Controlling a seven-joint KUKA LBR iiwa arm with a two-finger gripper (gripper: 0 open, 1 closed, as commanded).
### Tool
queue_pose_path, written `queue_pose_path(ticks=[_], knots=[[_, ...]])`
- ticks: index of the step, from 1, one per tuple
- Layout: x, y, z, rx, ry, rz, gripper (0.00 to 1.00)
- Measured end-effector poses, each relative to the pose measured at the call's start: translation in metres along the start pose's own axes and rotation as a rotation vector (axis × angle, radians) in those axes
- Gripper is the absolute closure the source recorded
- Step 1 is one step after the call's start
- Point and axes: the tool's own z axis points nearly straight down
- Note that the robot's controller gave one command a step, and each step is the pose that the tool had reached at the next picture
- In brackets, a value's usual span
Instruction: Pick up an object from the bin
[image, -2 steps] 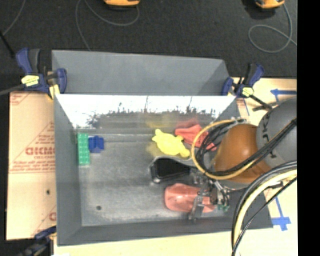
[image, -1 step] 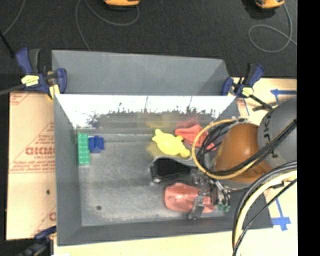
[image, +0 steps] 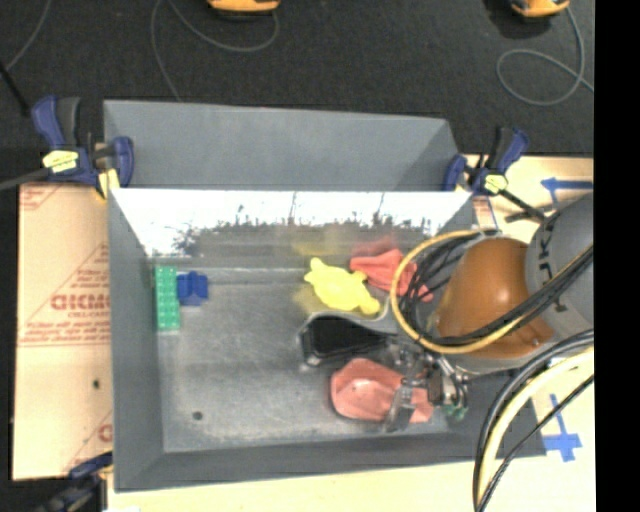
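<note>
- Grey metal bin (image: 140, 400) sat on a dark surface.
- Gripper (image: 412, 398) was low in the bin's near right part, at the right edge of a pink rounded thing (image: 362, 392); whether it was open or closed could not be told.
- Black glossy piece (image: 335, 335) lay just behind the pink one.
- Yellow toy (image: 338, 287) and red thing (image: 378, 265) sat farther back.
- Green brick strip (image: 166, 298) and blue brick (image: 193, 288) lay side by side, far left.

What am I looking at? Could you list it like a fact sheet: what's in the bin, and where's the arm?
container: grey bin
end effector: near right corner, over pink lump
next to it: black curved piece
middle: yellow toy, red piece behind
left: green block strip, blue block beside it
</note>
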Motion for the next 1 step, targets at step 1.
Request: queue_pose_path(ticks=[1], knots=[[-0.0002, -0.0004, -0.0204, 0.000, 0.001, 0.000, 1.00]])
